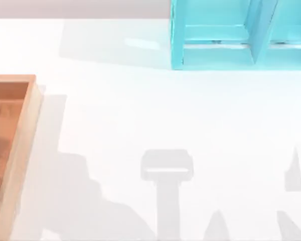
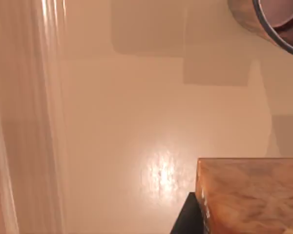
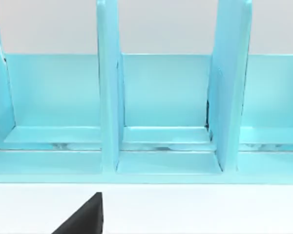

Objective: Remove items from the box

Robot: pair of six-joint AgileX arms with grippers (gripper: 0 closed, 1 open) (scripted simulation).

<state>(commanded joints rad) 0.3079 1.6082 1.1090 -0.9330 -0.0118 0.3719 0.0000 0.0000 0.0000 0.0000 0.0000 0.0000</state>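
a dark brown round cup sits inside the shallow light-brown wooden box; the left tool holds a wood-grain block, the right tool's state i cannot tell, so a blind descent risks knocking the cup over.

No readable text, labels, brands, numbers or signs anywhere. Wooden box: plain rim and floor, no markings. Turquoise shelf unit: bare painted panels and dividers, nothing written. White table: unmarked. Brown round cup and wood-grain block in the left wrist view: no lettering.
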